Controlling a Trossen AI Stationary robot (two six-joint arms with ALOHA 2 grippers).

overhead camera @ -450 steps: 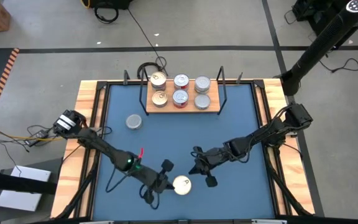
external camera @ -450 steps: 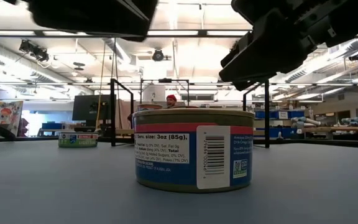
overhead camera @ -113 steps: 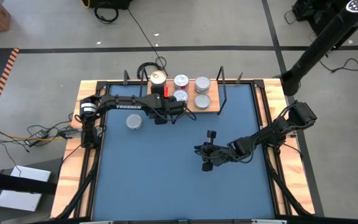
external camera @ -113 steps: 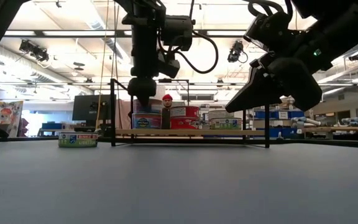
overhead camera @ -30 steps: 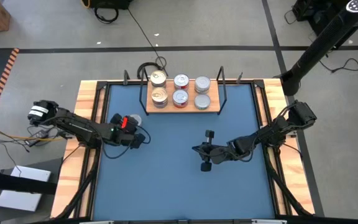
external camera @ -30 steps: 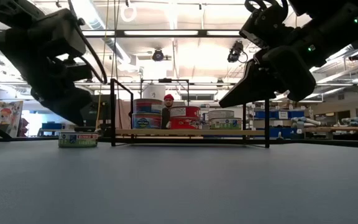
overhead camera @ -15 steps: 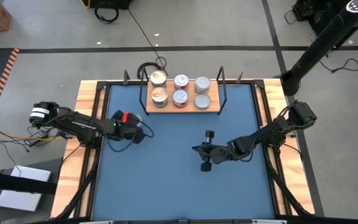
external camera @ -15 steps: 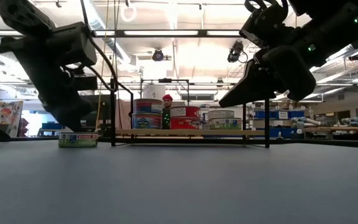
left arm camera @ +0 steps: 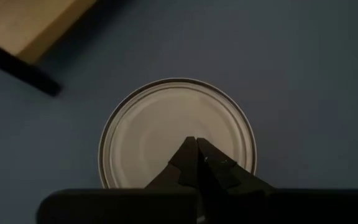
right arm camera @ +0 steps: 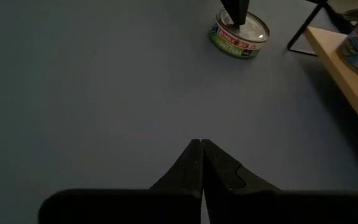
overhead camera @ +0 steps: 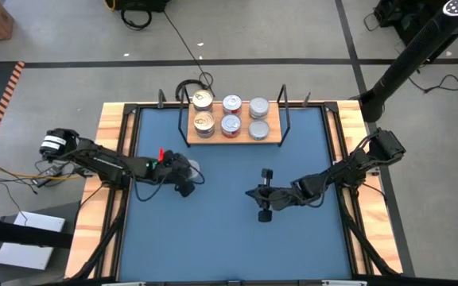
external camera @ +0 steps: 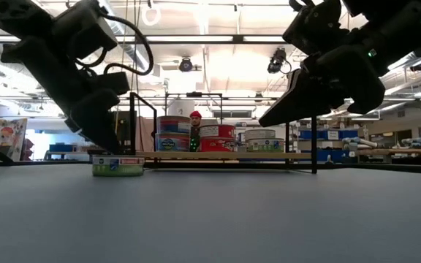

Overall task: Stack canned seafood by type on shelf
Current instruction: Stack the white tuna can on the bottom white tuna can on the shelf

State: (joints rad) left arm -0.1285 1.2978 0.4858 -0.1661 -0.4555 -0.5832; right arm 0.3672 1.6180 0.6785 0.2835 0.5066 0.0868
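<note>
One canned seafood tin point(left arm camera: 178, 134) with a plain silver top and a green and red label point(external camera: 118, 165) stands upright on the blue table, left of centre point(overhead camera: 195, 164). My left gripper point(left arm camera: 196, 142) is shut with its tip on that tin's top point(external camera: 112, 146). Several more tins sit on the shelf point(overhead camera: 273, 141), a light-wood board with black wire ends at the table's far side; some are stacked two high point(external camera: 174, 124). My right gripper point(overhead camera: 250, 193) hangs shut above the table's middle, holding nothing point(right arm camera: 197, 146). My left gripper rests the tip of its shut fingers point(right arm camera: 235, 9) on the tin's flat top point(left arm camera: 166, 124), near the middle of the lid. The fingers slant down from the table's left side. The tin stays upright, its base on the table.
The table's raised wooden rim point(overhead camera: 110, 127) runs round the blue surface. The shelf's black wire frame point(external camera: 132, 131) stands just behind the tin. Bare blue table point(overhead camera: 229, 238) lies toward the near edge and between the two arms.
My left gripper, shut throughout, has come down onto the tin's top, tipped more steeply, and moved toward the table's right edge. The tin has slid upright along the table with it, to the right and a little nearer.
</note>
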